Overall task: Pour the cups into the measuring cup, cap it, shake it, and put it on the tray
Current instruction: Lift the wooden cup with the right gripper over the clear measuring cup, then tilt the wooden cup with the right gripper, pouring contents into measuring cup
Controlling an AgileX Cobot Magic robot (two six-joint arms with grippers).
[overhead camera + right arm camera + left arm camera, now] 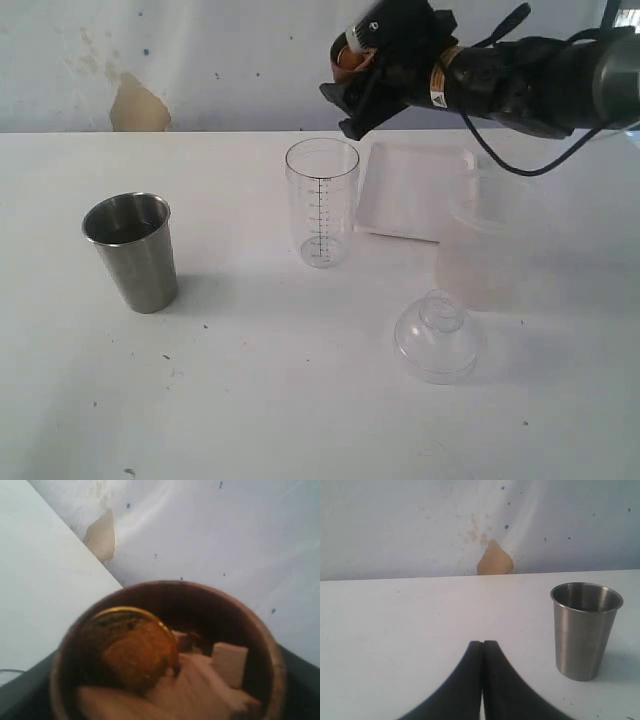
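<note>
Currently, the right gripper [362, 88] is grasping the wooden cup [215, 612] and holding it tilted in the air, higher than the rim of the measuring cup [322, 203]. The wooden cup is carrying a round golden-orange piece [132, 647] and pale blocks [229, 662]. The measuring cup is standing upright near the middle of the table [300, 400], its clear wall showing a black printed scale. The steel tumbler [130, 250] is standing upright toward the left edge; its contents cannot be determined. The tray [410, 190] is lying near the far edge, just beside the measuring cup. A frosted container [480, 245] is standing at its right side, and a clear domed lid [440, 338] is resting nearer the front edge. The left gripper [482, 647] is sitting clenched on nothing, near the tumbler. The white table is meeting a pale wall [200, 50] bearing a tan chipped patch [138, 105].
</note>
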